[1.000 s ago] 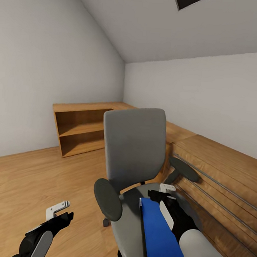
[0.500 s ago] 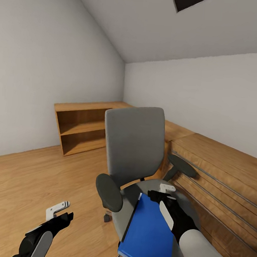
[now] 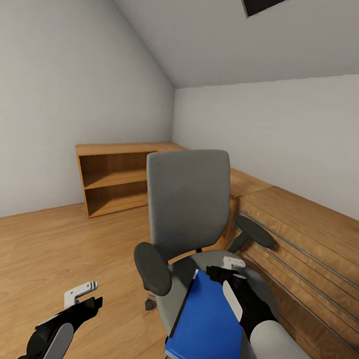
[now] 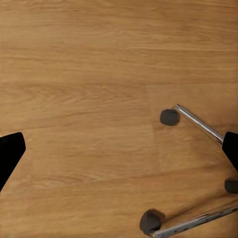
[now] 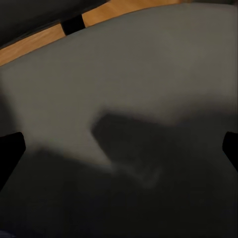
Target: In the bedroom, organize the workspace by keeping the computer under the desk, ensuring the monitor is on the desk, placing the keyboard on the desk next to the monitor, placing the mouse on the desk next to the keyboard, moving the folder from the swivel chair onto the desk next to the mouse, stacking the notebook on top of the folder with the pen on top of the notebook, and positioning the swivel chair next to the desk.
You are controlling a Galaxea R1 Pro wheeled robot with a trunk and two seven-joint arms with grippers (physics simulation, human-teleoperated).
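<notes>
So the folder [image 3: 207, 326] is lying skewed on the swivel chair [image 3: 186, 213], hanging over the seat's front edge. My right claw [image 3: 227, 268] hovers spread wide above the seat near the folder's far corner, and my left claw [image 3: 82, 295] is spread too, over bare floor [image 4: 89, 74].

You get soft, even light with faint shadows and no glare. Your right wrist view is dim and blurry, a dark shadow lying across the swivel chair [image 5: 148, 74] seat.
</notes>
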